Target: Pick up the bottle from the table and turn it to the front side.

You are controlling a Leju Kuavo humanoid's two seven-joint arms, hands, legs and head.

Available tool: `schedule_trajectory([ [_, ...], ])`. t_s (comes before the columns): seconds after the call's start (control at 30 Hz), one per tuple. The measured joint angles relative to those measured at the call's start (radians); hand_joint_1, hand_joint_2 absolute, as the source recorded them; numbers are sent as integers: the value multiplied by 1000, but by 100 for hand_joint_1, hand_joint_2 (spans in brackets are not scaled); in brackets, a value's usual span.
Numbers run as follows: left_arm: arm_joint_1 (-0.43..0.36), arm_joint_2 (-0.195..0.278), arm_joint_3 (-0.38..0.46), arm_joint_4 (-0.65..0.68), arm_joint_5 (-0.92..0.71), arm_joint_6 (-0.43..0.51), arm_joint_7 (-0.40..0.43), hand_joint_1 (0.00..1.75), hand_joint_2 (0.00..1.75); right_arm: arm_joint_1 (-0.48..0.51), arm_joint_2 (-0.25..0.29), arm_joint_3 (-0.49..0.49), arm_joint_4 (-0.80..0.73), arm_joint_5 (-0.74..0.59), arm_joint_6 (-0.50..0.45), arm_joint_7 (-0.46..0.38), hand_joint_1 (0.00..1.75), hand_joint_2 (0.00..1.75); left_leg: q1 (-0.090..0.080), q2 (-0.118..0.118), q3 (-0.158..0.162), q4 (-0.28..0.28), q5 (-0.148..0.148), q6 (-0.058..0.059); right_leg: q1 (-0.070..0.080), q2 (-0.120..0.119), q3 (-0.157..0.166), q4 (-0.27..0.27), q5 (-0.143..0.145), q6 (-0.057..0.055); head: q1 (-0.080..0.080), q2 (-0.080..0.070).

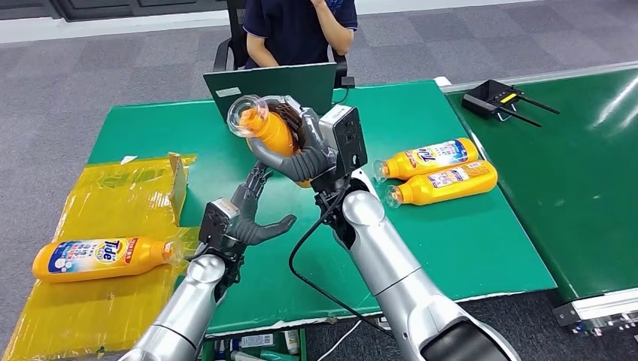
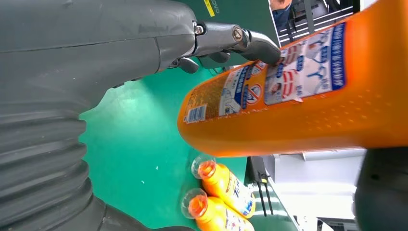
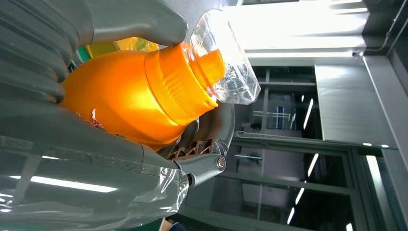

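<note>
Right robot hand (image 1: 301, 147) grasping orange bottle (image 1: 269, 129) raised above the green desk (image 1: 451, 248) centre, clear cap tilted far-left, left robot hand (image 1: 252, 218) released just below, fingers spread, two bottles (image 1: 436, 171) lying right

Glossy orange plastic bottle (image 1: 272, 129), clear cap; matt green table (image 1: 466, 248); crinkly yellow plastic sheet (image 1: 90, 301).

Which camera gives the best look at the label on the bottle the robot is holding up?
The left wrist view: the held bottle turns its printed label toward that camera. In the head view the right hand wraps the bottle's body, hiding the label. The right wrist view shows its neck and clear cap.
</note>
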Motion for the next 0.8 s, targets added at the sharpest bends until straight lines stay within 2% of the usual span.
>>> schedule_trajectory([
  [0.8, -75, -20, 0, 104, 3, 22, 0, 0, 175, 0, 0, 3, -24, -8, -11, 15, 175, 175, 0, 0, 0, 0, 0, 0, 0, 0, 0, 0, 0, 0, 0, 0],
])
